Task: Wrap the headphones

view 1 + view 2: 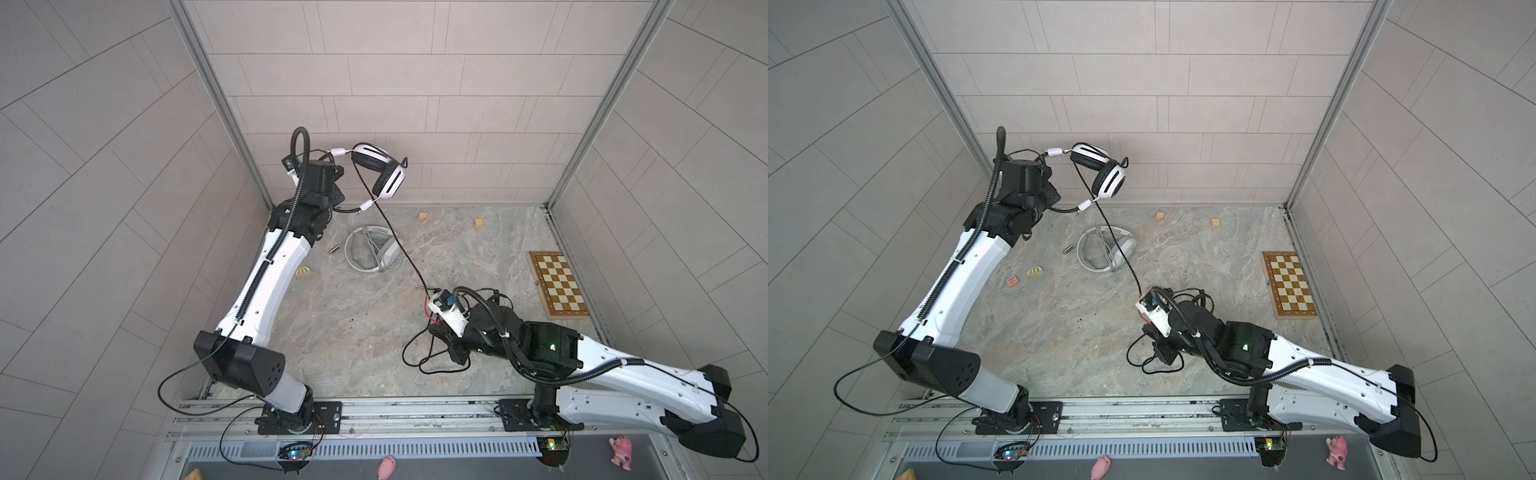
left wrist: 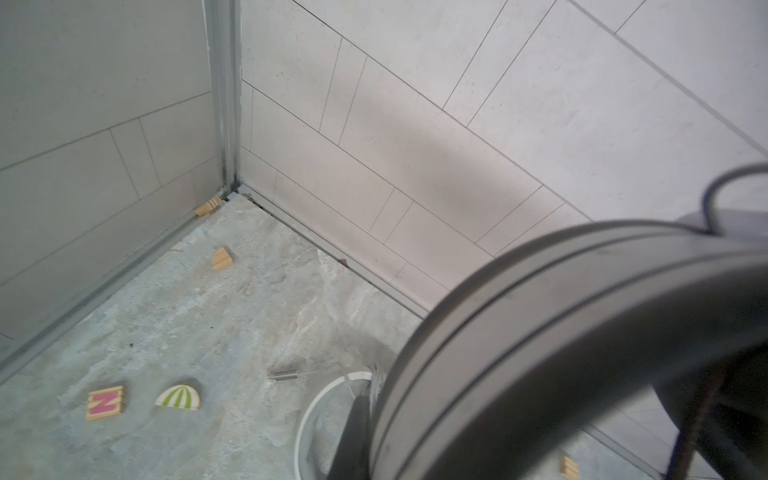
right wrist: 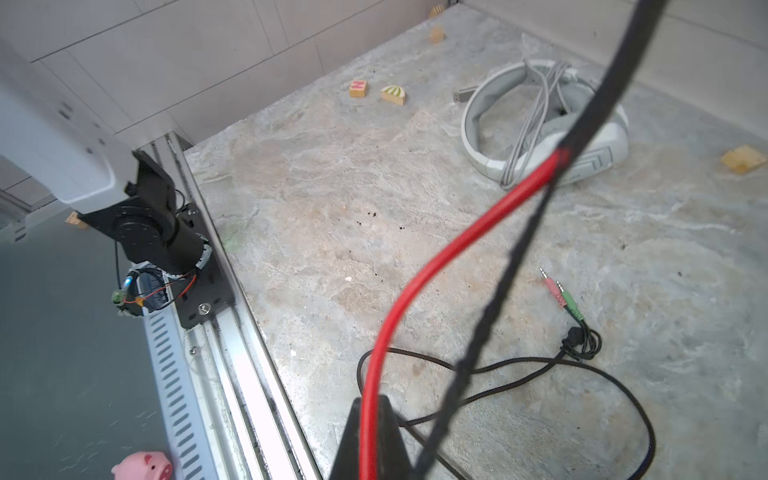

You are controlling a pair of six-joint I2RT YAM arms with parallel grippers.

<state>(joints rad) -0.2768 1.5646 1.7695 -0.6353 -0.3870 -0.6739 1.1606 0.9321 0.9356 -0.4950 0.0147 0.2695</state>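
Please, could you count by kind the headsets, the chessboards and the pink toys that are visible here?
Headsets: 2, the black-and-white headset and the white headset
Chessboards: 1, the chessboard
Pink toys: 2, the pink pig toy and the pink figure
Total: 5

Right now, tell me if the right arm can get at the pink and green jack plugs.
Probably not yet: the jack plugs lie uncovered nearby, but the right arm has its jaws shut on the red cable.
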